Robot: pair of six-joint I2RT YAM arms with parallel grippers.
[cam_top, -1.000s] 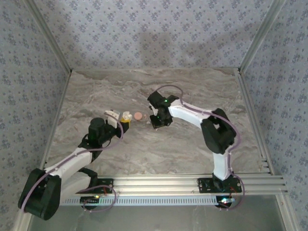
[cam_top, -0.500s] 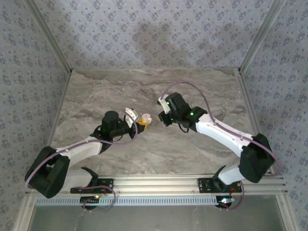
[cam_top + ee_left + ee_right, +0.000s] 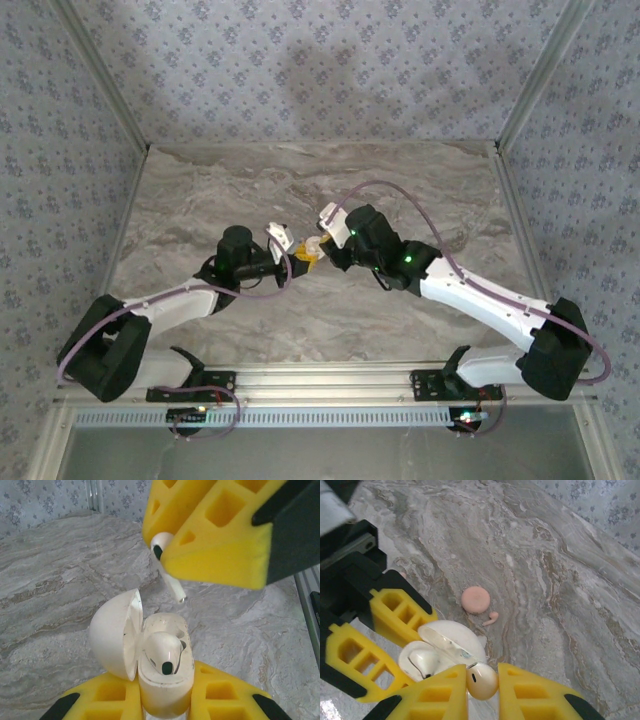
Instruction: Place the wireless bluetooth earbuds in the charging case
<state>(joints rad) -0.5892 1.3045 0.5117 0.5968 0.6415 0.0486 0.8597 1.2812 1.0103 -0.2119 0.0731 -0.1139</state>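
My left gripper (image 3: pixel 165 697) is shut on the white charging case (image 3: pixel 165 685), held upright between its yellow fingers with the lid (image 3: pixel 112 632) swung open to the left. One white earbud (image 3: pixel 162 652) sits in the case's near socket. My right gripper (image 3: pixel 482 682) is shut on a second white earbud (image 3: pixel 482 680). That earbud (image 3: pixel 162 544) hangs just above the case, its stem pointing down at the open far socket without touching it. In the top view the two grippers (image 3: pixel 297 257) (image 3: pixel 322 247) meet at mid-table.
A pink round disc (image 3: pixel 475 599) and a small pink earbud (image 3: pixel 490 618) lie on the marble table (image 3: pixel 560 580) just beyond the case. Metal rails (image 3: pixel 400 380) run along the near edge; patterned walls enclose the table.
The left gripper has carried the case to the right, toward mid-table. The right arm has risen well above the table and brought its earbud close over the open case.
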